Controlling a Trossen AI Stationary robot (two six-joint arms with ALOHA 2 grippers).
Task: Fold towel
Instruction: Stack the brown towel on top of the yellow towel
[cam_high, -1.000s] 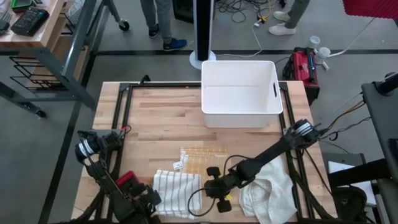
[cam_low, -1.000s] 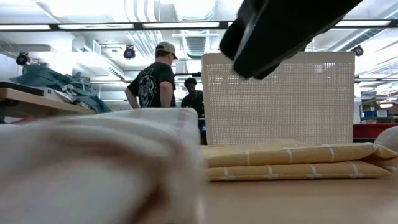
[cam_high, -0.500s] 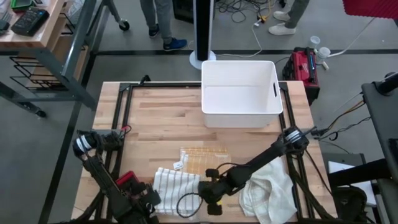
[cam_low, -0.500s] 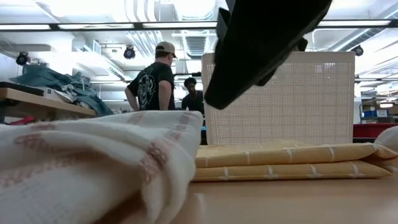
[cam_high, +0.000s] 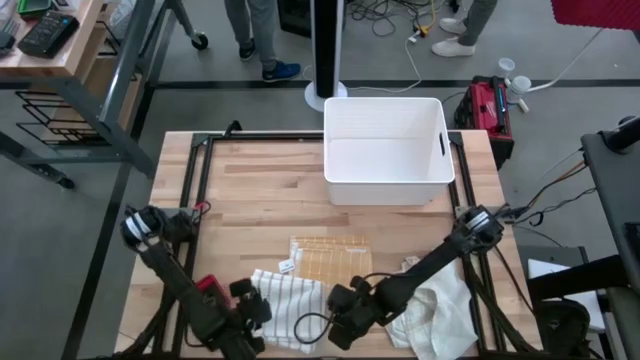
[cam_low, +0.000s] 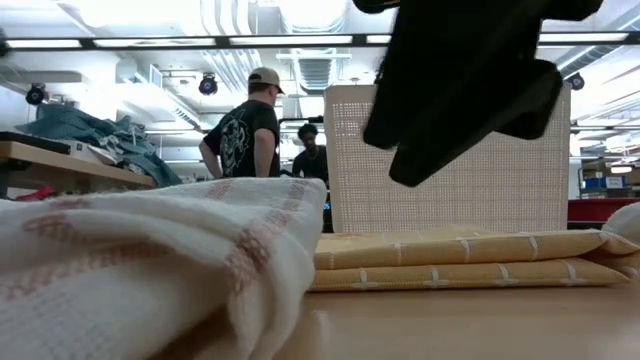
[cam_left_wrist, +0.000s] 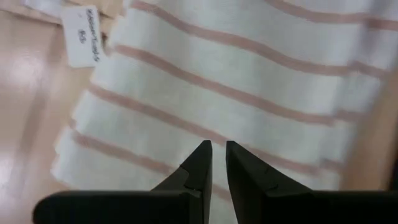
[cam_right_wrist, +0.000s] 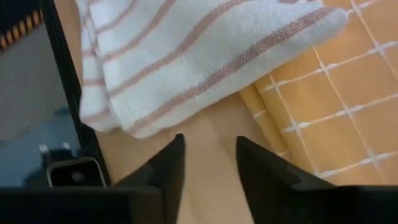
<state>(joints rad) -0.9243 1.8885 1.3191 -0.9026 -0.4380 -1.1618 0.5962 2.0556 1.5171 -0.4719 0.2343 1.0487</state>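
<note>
Bench (cam_high: 260, 190) of pale wood planks carries a white rectangular plastic bin (cam_high: 385, 150). Striped woven towel (cam_high: 285, 305) lies folded near the front edge, touching a yellow checked cloth (cam_high: 330, 260). Left end effector (cam_left_wrist: 216, 163) nearly together above it; right end effector (cam_right_wrist: 208, 165) apart.

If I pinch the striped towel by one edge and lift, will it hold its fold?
Probably not: the striped towel is soft woven cloth with rounded, sagging folds, so it should drape and unfold. It looks light. Its textured weave should grip rather than slip.
</note>
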